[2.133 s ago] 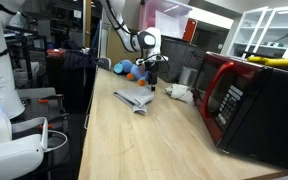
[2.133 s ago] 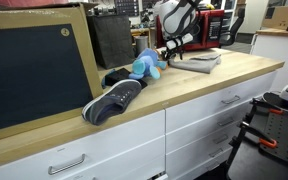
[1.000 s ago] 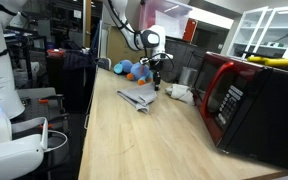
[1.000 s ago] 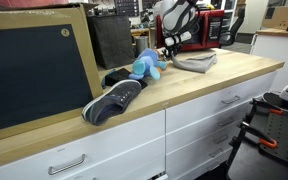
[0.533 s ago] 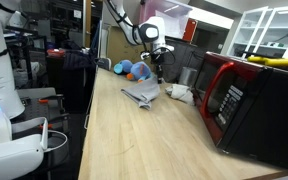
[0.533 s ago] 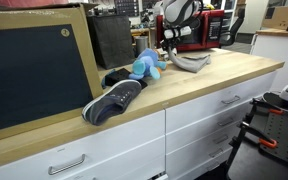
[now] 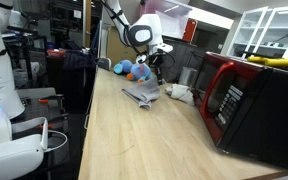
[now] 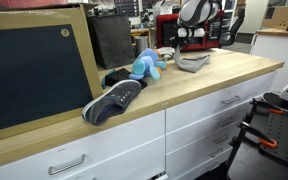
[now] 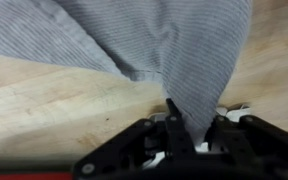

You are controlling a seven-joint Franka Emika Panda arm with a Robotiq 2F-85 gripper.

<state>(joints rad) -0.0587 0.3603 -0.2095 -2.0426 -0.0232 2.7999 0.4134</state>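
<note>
My gripper is shut on a fold of grey striped cloth, which rises between the two black fingers in the wrist view. In both exterior views the gripper hangs just above the wooden counter. One end of the cloth is pulled up and the rest trails on the wood. A blue plush toy lies close beside it.
A red microwave stands along one side of the counter, with a white crumpled item near it. A dark shoe lies near the counter's front edge, beside a large dark board.
The gripper has risen and swung sideways with the cloth. The cloth lay flat on the counter before; one end is now lifted and dragged along.
</note>
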